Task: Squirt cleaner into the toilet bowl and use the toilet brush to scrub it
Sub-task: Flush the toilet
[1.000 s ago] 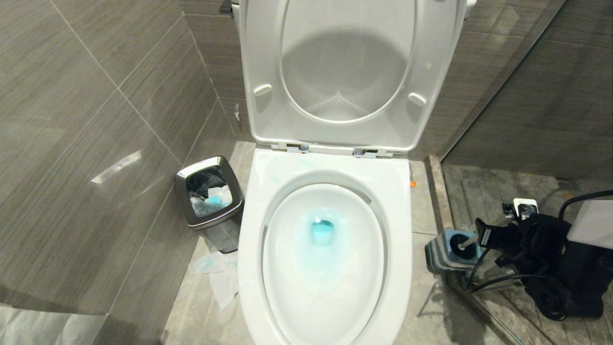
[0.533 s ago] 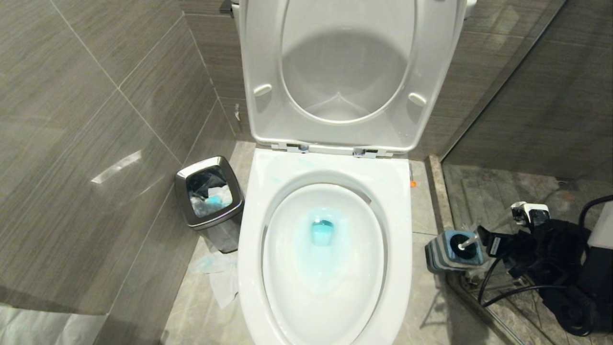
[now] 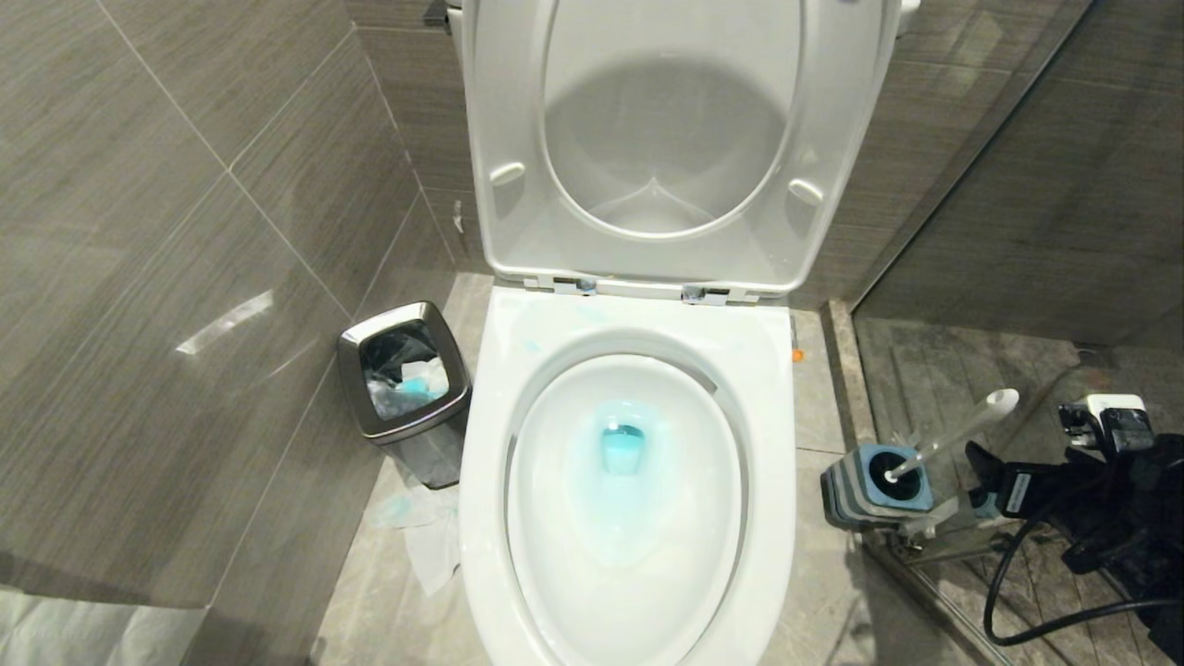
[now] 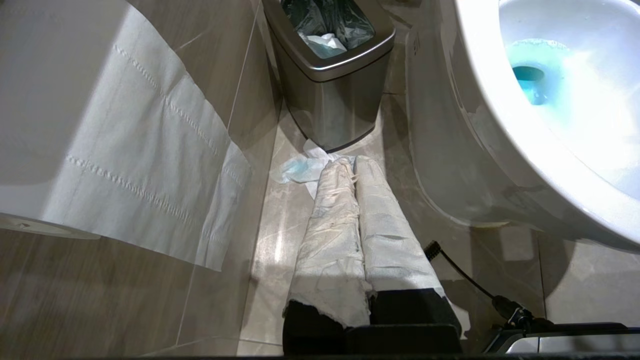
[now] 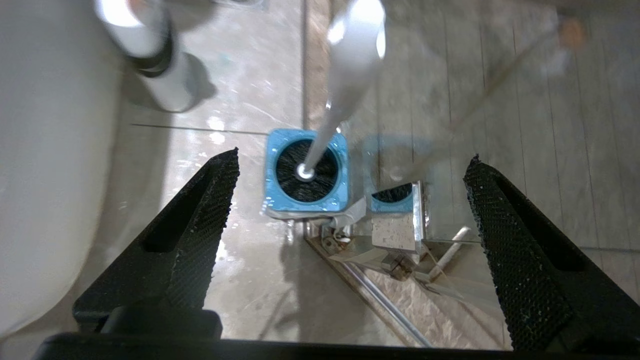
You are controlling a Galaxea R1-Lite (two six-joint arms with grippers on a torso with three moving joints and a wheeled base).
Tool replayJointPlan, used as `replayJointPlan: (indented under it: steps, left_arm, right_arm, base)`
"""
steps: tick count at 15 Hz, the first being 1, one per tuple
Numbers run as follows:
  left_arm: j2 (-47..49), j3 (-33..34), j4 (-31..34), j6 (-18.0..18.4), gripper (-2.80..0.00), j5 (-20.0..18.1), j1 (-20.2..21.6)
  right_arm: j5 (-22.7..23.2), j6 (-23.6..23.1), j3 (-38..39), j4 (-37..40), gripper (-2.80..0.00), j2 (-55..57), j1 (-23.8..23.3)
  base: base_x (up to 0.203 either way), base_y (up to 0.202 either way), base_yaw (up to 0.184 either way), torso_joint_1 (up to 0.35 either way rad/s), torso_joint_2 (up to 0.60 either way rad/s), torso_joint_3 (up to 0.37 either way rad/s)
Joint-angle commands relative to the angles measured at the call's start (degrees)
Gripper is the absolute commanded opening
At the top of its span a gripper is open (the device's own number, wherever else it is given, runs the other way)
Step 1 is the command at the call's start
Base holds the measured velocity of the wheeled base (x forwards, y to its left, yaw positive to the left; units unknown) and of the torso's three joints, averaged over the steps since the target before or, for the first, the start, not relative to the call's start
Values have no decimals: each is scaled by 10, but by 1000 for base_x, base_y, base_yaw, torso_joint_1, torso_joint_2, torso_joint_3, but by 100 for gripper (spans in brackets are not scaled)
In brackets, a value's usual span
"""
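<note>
The toilet bowl (image 3: 768,444) stands with seat and lid raised; turquoise cleaner (image 3: 622,451) tints its water and walls. To its right on the floor, the toilet brush (image 3: 957,430) leans in its blue-topped holder (image 3: 869,487), white handle tilted toward the glass. My right gripper (image 3: 985,476) hangs open just right of the handle, touching nothing. In the right wrist view the right gripper (image 5: 352,156) is spread wide above the holder (image 5: 306,172), and the handle (image 5: 350,65) rises clear of both fingers. My left gripper (image 4: 350,162), paper-wrapped and shut, is parked low beside the bowl (image 4: 480,130).
A steel bin (image 3: 405,384) stands left of the toilet, with crumpled tissue (image 3: 421,532) on the floor before it. A glass panel with a metal bracket (image 5: 395,225) runs right behind the brush holder. Toilet paper (image 4: 140,150) hangs on the left wall.
My right gripper has opened wider and drawn back to the right, away from the brush. The handle, covered before, now shows in full, leaning in its holder.
</note>
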Motion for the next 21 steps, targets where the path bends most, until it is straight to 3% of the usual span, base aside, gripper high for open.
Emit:
replayJointPlan:
  steps: [1, 3, 4, 14, 21]
  left_arm:
    - [0, 0, 1, 0, -280, 0, 0]
    - [0, 0, 1, -1, -280, 0, 0]
    - [0, 0, 2, -2, -280, 0, 0]
    - [0, 1, 1, -8, -280, 2, 0]
    - [0, 0, 1, -8, -280, 2, 0]
  right_arm:
    - [15, -10, 36, -5, 0, -74, 0]
    - [29, -13, 46, -5, 0, -102, 0]
    - [30, -15, 46, -5, -280, -115, 0]
    - [33, -32, 28, 18, -280, -226, 0]
    - [32, -60, -185, 148, -280, -268, 1]
  base:
    - [0, 0, 0, 0, 0, 0]
    - [0, 0, 0, 0, 0, 0]
    - [0, 0, 0, 0, 0, 0]
    - [0, 0, 0, 0, 0, 0]
    - [0, 0, 0, 0, 0, 0]
